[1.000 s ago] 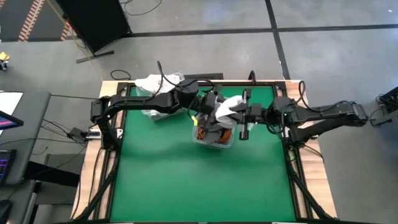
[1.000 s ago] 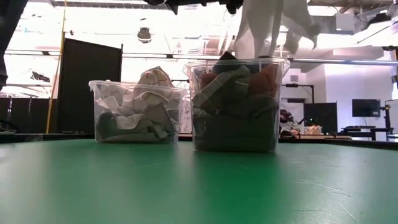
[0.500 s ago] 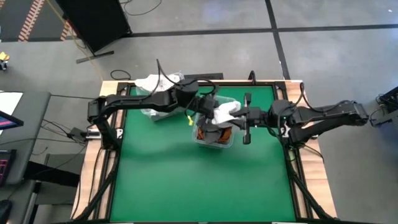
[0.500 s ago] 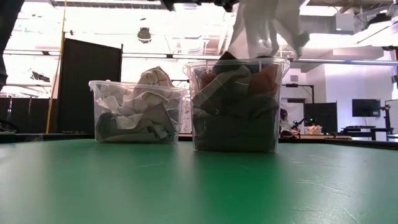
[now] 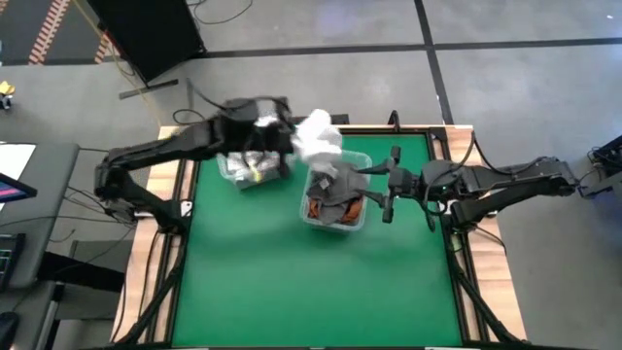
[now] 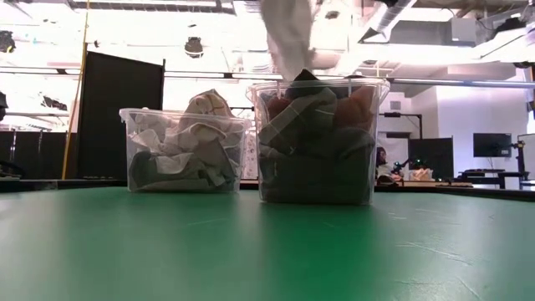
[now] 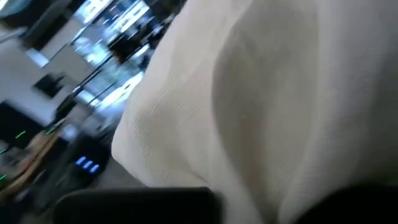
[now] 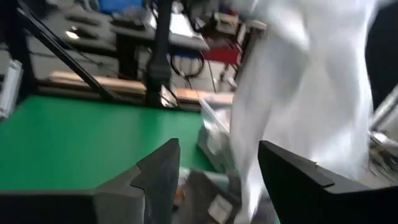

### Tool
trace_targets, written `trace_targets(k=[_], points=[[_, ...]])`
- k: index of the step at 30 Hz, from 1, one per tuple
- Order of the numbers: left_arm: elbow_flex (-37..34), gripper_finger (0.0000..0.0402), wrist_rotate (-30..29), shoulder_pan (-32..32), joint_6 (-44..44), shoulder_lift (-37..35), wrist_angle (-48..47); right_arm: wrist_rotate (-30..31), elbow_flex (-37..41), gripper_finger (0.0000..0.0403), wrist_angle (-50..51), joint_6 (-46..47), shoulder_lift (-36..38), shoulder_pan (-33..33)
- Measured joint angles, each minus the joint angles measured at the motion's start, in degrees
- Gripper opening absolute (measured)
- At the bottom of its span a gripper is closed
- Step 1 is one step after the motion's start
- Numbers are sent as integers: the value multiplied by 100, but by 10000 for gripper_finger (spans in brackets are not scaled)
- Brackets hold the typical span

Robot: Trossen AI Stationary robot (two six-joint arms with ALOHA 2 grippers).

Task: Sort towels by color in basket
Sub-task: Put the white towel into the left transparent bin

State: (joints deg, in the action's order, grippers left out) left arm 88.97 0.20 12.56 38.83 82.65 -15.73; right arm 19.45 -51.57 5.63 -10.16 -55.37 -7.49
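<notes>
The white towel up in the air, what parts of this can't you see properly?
- Left hand: hidden behind the white towel in the high view; the left wrist view is filled with cloth.
- Towel's top: cut off by the low view's upper edge.
- Lower towels in the right bin: buried under others.

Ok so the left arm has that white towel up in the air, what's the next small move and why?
Probably carry the white towel a little further over the left bin of pale cloths, then release. The left end effector holds it between both bins; the nearer bin has dark and rust towels.
</notes>
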Motion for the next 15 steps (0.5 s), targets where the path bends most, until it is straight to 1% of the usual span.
trace_targets(k=[4,8,10,15], points=[[0,8,-330,327,9,-548,-473,349,2,252,407,208,0,0],[0,8,-528,773,17,-962,-897,386,4,245,561,270,0,2],[0,8,-624,1022,3,-1097,-1130,386,4,241,605,276,0,0],[0,8,-622,1577,-262,-1205,-1738,386,4,232,623,314,2,0]])
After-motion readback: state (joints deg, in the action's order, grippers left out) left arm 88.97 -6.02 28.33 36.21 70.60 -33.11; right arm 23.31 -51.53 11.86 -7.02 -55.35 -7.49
